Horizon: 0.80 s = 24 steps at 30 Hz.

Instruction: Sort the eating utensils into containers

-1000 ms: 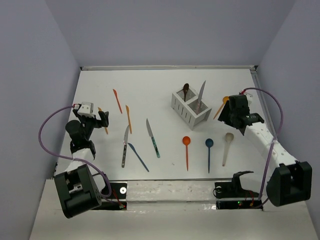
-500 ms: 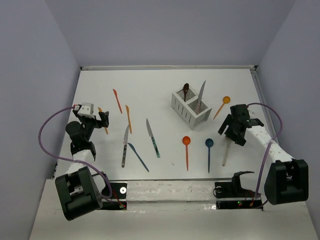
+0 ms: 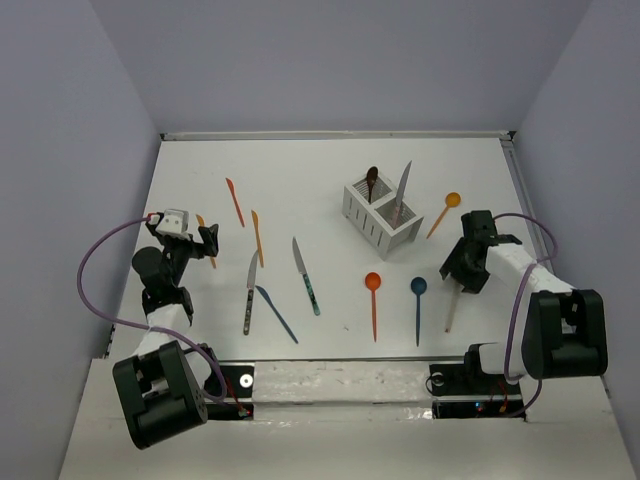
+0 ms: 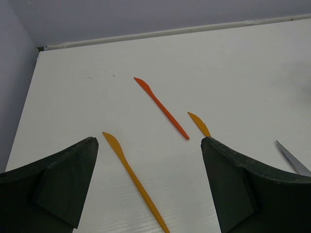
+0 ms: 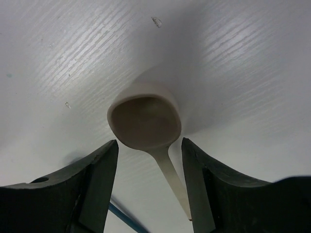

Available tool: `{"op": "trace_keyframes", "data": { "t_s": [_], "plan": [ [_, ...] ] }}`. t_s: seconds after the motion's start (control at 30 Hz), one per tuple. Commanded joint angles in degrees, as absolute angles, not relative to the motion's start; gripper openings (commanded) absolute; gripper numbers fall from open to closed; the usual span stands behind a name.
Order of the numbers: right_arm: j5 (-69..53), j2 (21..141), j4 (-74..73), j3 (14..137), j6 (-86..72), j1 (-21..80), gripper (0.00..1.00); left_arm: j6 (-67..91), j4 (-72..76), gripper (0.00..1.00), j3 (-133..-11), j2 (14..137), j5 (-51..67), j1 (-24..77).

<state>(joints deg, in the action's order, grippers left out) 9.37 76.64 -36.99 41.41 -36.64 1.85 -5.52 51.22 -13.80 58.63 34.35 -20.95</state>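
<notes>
Fingers [image 5: 92,189] spread, the right gripper [image 5: 149,148] straddles the pale beige plastic spoon [image 5: 144,121] on the worktop [image 5: 243,58]; pickup likely needs a pinch, then lift.

Plainly a robotics lab test cell, not a kitchen: smooth white tabletop [image 3: 330,180] walled along its far, left and right edges by bare pale lilac panels [image 3: 330,70]. Mounted toward the near corners, a black-and-white left robot arm [image 3: 165,268] and right robot arm [image 3: 508,262], with a grey metal mounting rail [image 3: 340,378] along the near edge and a looped purple cable [image 3: 82,272]. Spread singly over the counter like test pieces, loose plastic spoons and knives [image 3: 418,288].
</notes>
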Motion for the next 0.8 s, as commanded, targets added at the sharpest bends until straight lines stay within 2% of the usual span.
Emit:
{"op": "trace_keyframes", "data": {
  "t_s": [0.0, 0.07, 0.13, 0.23, 0.37, 0.63, 0.67, 0.77],
  "plan": [
    [7.3, 76.5, -34.2, 41.0, -36.9, 1.8, 0.6, -6.3, 55.2, 0.99, -13.4, 57.1, 35.5, -20.8],
    [6.8, 77.1, -33.9, 41.0, -36.7, 1.8, 0.59, -6.3, 55.4, 0.99, -13.4, 57.1, 35.4, -20.8],
    [6.0, 78.1, -33.4, 41.0, -36.6, 1.8, 0.54, -6.3, 55.3, 0.99, -13.3, 57.2, 35.5, -20.8],
    [5.4, 78.3, -31.8, 40.6, -36.5, 1.8, 0.41, -6.3, 55.4, 0.99, -13.2, 57.0, 35.4, -20.8],
    [5.0, 78.0, -31.2, 40.3, -36.0, 1.8, 0.36, -6.3, 55.4, 0.99, -13.2, 57.0, 35.4, -20.8],
    [5.0, 76.4, -29.6, 40.2, -33.9, 1.8, 0.08, -6.2, 55.5, 0.99, -13.1, 57.0, 35.4, -20.8],
    [5.3, 76.2, -29.5, 40.2, -33.8, 1.8, 0.02, -6.3, 55.5, 0.99, -13.1, 57.0, 35.4, -20.8],
    [6.1, 75.7, -29.3, 40.3, -33.5, 1.8, 0.0, -6.3, 55.5, 0.99, -13.1, 57.0, 35.4, -20.9]
  ]
}}
